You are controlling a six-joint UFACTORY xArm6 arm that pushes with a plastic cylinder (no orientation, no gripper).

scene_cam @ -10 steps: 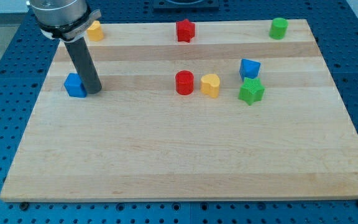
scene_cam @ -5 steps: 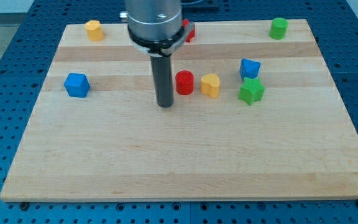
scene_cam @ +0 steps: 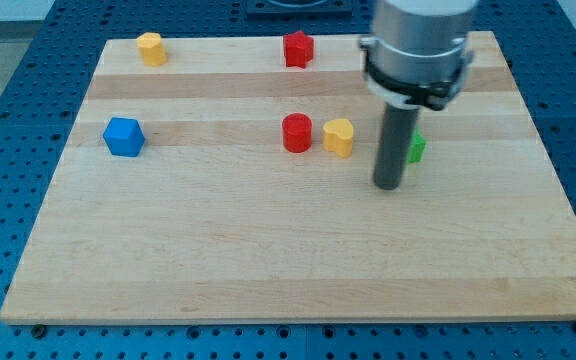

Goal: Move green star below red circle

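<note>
The green star [scene_cam: 417, 148] lies right of centre on the wooden board, mostly hidden behind my rod; only its right edge shows. The red circle [scene_cam: 296, 132] stands near the board's middle, with a yellow heart [scene_cam: 338, 137] just to its right. My tip [scene_cam: 389, 186] rests on the board just below and slightly left of the green star, to the right of the yellow heart. I cannot tell if it touches the star.
A blue cube [scene_cam: 123, 136] sits at the view's left. A yellow block [scene_cam: 149, 47] and a red block [scene_cam: 298, 48] sit along the top edge. The arm's body hides the top right part of the board [scene_cam: 268, 250].
My tip has moved from beside the blue cube at the left, past the red circle, to just below the green star. The arm now hides the blue block and green cylinder at the right.
</note>
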